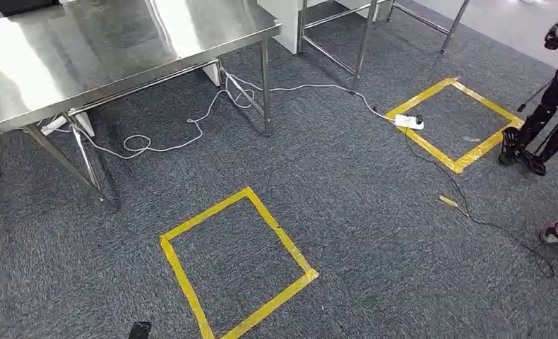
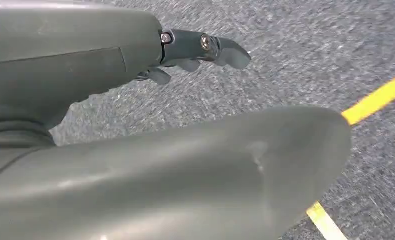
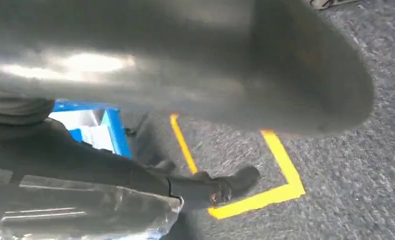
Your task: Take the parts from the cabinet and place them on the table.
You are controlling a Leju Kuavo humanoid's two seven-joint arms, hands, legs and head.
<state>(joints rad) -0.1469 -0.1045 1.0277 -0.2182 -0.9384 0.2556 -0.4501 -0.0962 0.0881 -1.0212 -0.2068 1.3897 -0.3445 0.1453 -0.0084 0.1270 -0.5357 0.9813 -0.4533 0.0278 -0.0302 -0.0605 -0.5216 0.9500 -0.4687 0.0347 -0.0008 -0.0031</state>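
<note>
In the head view the steel table [image 1: 85, 56] stands at the upper left with a bare, shiny top. My left hand [image 2: 185, 165] hangs over grey carpet, its dark fingers [image 2: 205, 47] stretched out away from the thumb and holding nothing. My right hand [image 3: 185, 65] hangs over the carpet too. Its dark fingers [image 3: 215, 189] are stretched out and hold nothing, with a blue and white box beyond the hand. The hand hides part of the box.
A yellow tape square [image 1: 237, 265] marks the carpet in front of me and a second square [image 1: 456, 120] lies at the right with a white power strip [image 1: 409, 121]. White cable [image 1: 191, 120] trails under the table. A robot's dark legs [image 1: 544, 120] stand at the right edge.
</note>
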